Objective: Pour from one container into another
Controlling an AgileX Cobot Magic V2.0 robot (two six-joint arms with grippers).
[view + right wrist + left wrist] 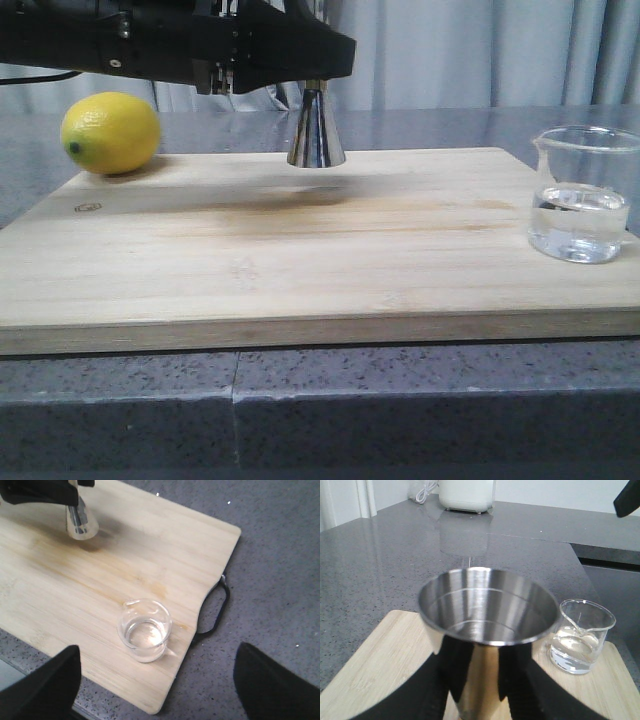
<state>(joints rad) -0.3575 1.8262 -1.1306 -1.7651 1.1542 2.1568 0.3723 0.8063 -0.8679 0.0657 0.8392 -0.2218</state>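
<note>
**Jigger lifted, beaker not yet taken**

Nearest the front camera: stone counter edge, then the wooden board.

- Left gripper clamps the steel jigger at its middle; in the front view the jigger hangs above the board, upper centre of frame, shadow beneath it.
- Glass beaker, part-filled with clear liquid, stands at right edge of frame, near the board's right end.
- Right gripper hovers over it, fingers spread wide, holding nothing.

Judgement: receiver is being positioned; pour not begun. Next move calls for the right gripper to grasp the beaker without tipping it.

Also: lemon, upper left. Grey curtain behind; a white appliance at the counter's far end.
</note>
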